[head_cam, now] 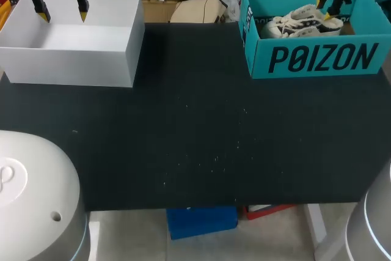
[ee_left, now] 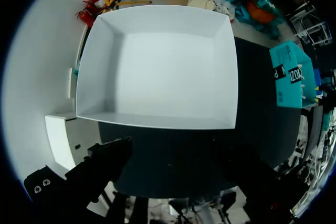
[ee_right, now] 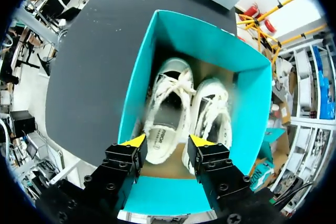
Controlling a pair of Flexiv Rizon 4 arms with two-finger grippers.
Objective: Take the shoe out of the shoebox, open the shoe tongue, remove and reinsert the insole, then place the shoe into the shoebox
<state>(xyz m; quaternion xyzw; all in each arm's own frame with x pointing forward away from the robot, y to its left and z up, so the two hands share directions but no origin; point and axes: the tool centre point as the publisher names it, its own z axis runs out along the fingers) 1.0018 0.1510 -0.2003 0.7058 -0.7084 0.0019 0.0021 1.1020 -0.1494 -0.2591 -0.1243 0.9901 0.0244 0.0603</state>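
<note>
Two white lace-up shoes lie side by side inside the teal shoebox (ee_right: pixel 137 93), neither one lifted out yet, so the task looks to be at its first step. The right claw (ee_right: pixel 167 142) hovers over the shoebox's near end, released, its yellow tips apart with nothing between them. The shoe (ee_right: pixel 167 111) it appears lined up with lies below and straight ahead of the tips. Its heel is nearest the claw, its toe points toward the shoebox's far wall, and its long axis runs along the shoebox's length. The gap between the fingers therefore spans the heel's width, which suits a pinch at the heel collar. The second shoe (ee_right: pixel 211 111) lies just beside it inside the shoebox, close enough that a finger coming down could catch it.

The left claw (head_cam: pixel 62 11) hangs well apart from the shoebox, across the dark worktop (head_cam: pixel 201 139), above a white box (head_cam: pixel 67 59). It too is released and holds nothing. The right arm is plainly the nearer one for the pick.
</note>
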